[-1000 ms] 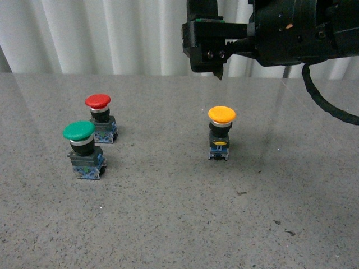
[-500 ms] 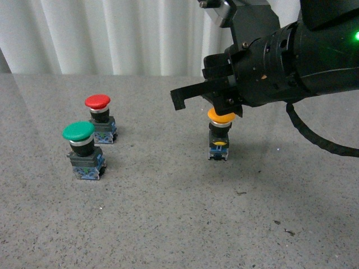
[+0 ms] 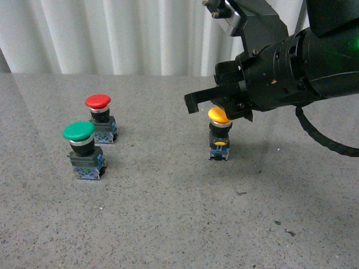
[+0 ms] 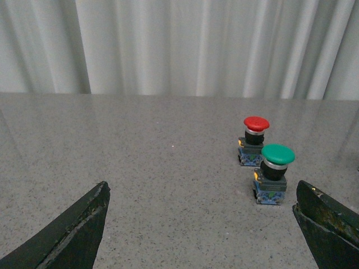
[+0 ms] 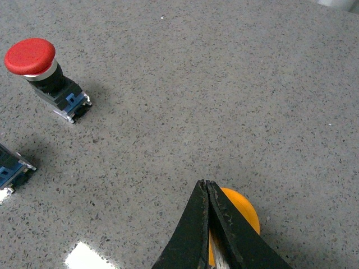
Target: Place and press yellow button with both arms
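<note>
Right claw (image 5: 205,185) pinched shut, empty, tips on or just above the yellow button (image 3: 219,116) directly beneath; contact unclear. Button stands upright on the speckled grey bench (image 3: 168,224): placing looks done, press pending. Left claw (image 4: 202,185) gapes wide, empty, nowhere near it. Glossy domed caps, blocky bases; green button (image 3: 78,131) and red button (image 3: 98,101) sit well aside.

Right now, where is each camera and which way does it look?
Front: on the robot's body, facing the curtain; shows the right arm over the yellow button.
Left wrist: behind the open left gripper, facing the red button and green button.
Right wrist: looks down past the shut right gripper onto the yellow button.
All three show the red button.
</note>
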Available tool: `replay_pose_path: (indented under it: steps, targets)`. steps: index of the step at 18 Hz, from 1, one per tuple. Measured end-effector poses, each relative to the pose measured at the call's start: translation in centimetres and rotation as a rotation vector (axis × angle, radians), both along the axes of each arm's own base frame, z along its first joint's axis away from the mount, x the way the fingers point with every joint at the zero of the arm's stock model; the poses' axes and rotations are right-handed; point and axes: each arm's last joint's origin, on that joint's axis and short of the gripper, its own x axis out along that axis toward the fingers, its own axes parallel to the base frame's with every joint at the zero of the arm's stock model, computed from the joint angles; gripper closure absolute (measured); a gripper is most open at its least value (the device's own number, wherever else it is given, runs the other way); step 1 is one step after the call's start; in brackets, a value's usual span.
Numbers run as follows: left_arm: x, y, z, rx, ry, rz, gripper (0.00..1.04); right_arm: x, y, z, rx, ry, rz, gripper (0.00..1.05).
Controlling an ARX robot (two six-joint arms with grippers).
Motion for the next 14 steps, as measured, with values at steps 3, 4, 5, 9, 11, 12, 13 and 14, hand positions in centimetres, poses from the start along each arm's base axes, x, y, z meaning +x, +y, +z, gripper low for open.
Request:
replay_pose_path:
  steps: [3,4,5,9,11,12,13,14]
  targets:
    - [0.0,0.0,0.0,0.0,0.0,0.0,0.07,-0.1,0.0,-0.2,-0.001,0.009,0.006,1.03]
    - [0.0,0.0,0.0,0.0,0.0,0.0,0.07,-0.1,-0.1,-0.4,-0.004,0.018,0.008,1.03]
    - [0.0,0.0,0.0,0.0,0.0,0.0,0.07,-0.3,-0.1,-0.6,-0.009,0.027,0.01,1.03]
    - [0.0,0.0,0.0,0.0,0.0,0.0,0.07,-0.3,-0.1,-0.8,-0.013,0.035,0.012,1.03]
    - [0.0,0.0,0.0,0.0,0.0,0.0,0.07,-0.3,-0.1,-0.8,-0.015,0.038,0.013,1.03]
    - [0.0,0.0,0.0,0.0,0.0,0.0,0.07,-0.3,-0.1,-0.9,-0.015,0.041,0.014,1.03]
    - [0.0,0.0,0.0,0.0,0.0,0.0,0.07,-0.2,-0.2,-1.1,-0.017,0.046,0.012,1.03]
    - [0.0,0.0,0.0,0.0,0.0,0.0,0.07,0.0,-0.2,-1.1,-0.014,0.054,0.01,1.03]
